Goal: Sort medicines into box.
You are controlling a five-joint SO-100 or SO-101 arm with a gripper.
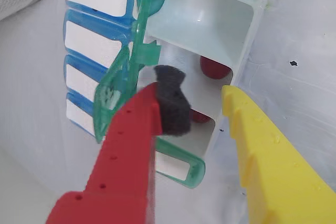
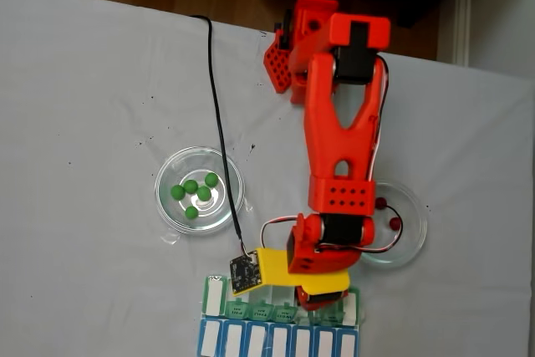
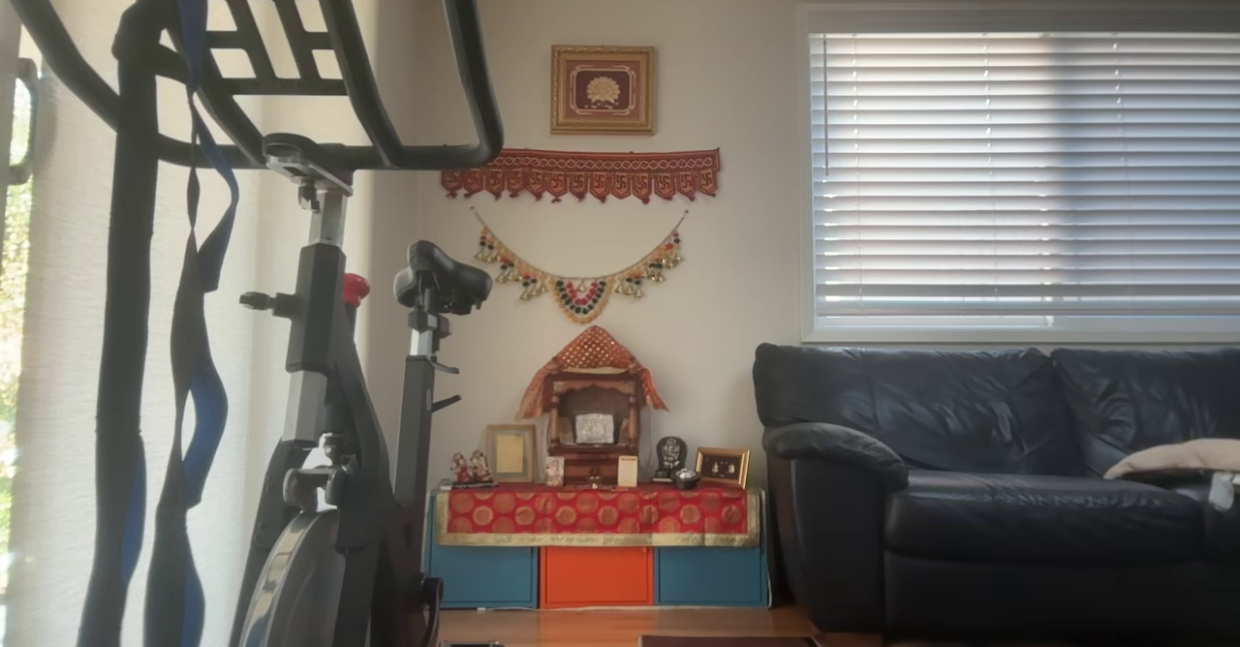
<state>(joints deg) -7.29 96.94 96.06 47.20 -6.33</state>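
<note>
While sorting: five green balls (dish)

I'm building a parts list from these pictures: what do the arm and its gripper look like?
The arm is bright red-orange printed plastic with black servo motors at its joints and thin red, black and white wires looping near the wrist. The gripper has one red finger with small holes and a dark foam pad at its tip, and one yellow finger with a stepped inner edge.

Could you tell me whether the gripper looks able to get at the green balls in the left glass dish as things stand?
Probably yes: the green balls lie uncovered in the open dish, and the gripper holds nothing.
</note>
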